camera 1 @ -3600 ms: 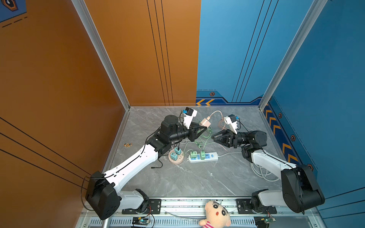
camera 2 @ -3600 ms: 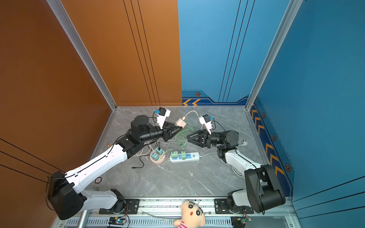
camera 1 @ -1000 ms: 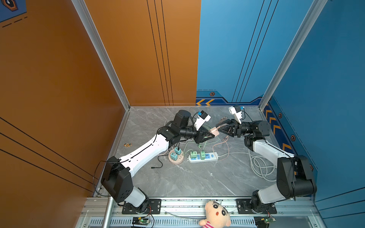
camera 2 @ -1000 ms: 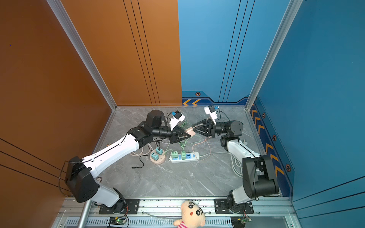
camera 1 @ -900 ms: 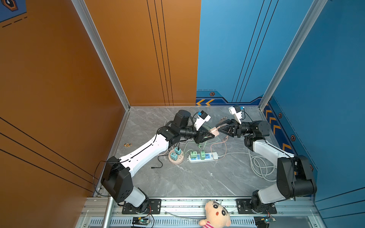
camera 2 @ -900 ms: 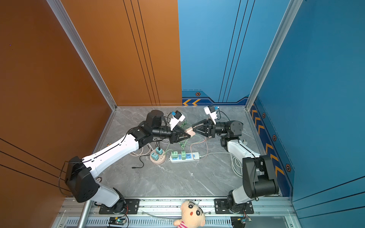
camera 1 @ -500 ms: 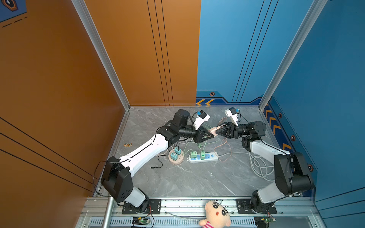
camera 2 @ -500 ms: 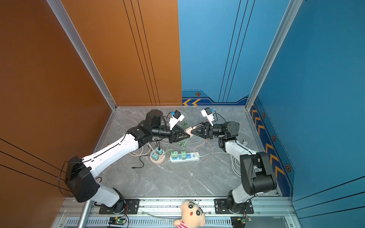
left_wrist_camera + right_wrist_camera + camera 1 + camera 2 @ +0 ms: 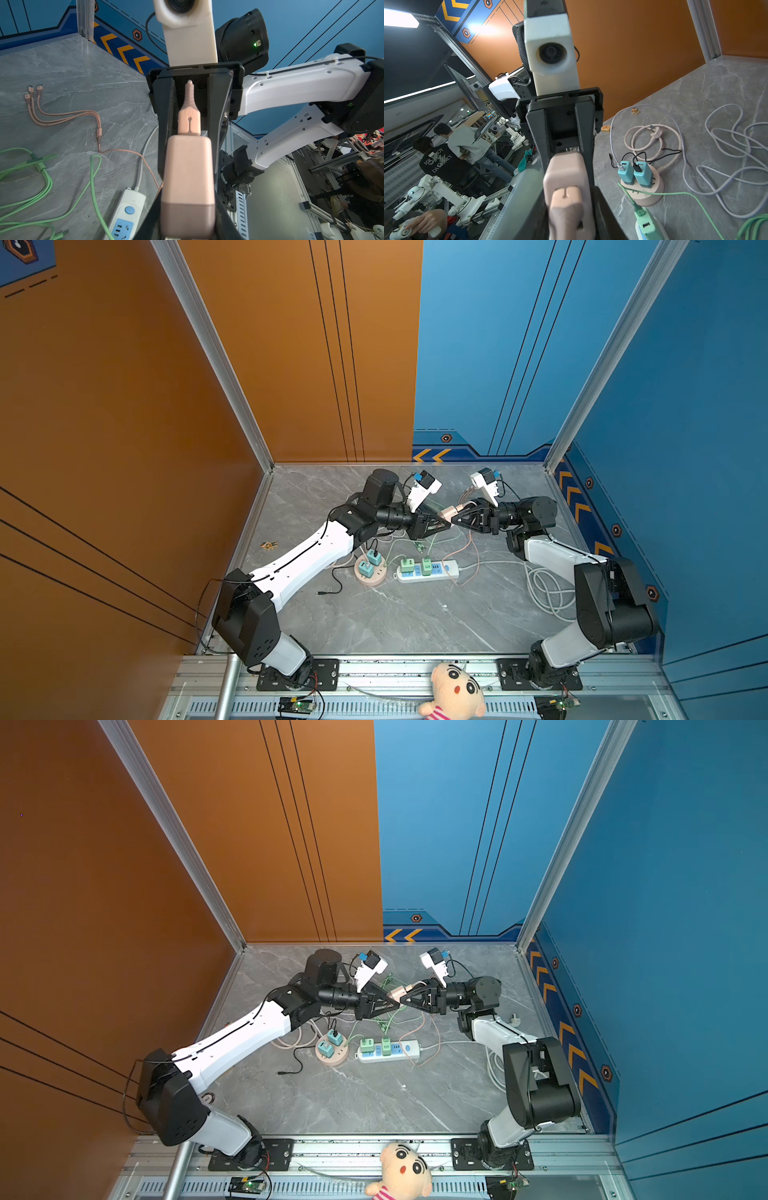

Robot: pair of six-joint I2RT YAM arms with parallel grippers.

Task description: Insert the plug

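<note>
r gripper [image 9: 454,518] closing on charger [image 9: 188,176]

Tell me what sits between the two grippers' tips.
A pink charger, pink cable plug at its end, gripped by the left gripper above the table. Both top views show it.

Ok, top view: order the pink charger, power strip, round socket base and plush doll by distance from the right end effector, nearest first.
1. pink charger, at the tip of the right end effector.
2. power strip, lower, toward the front.
3. round socket base, left of the strip.
4. plush doll, at the front edge.
</note>
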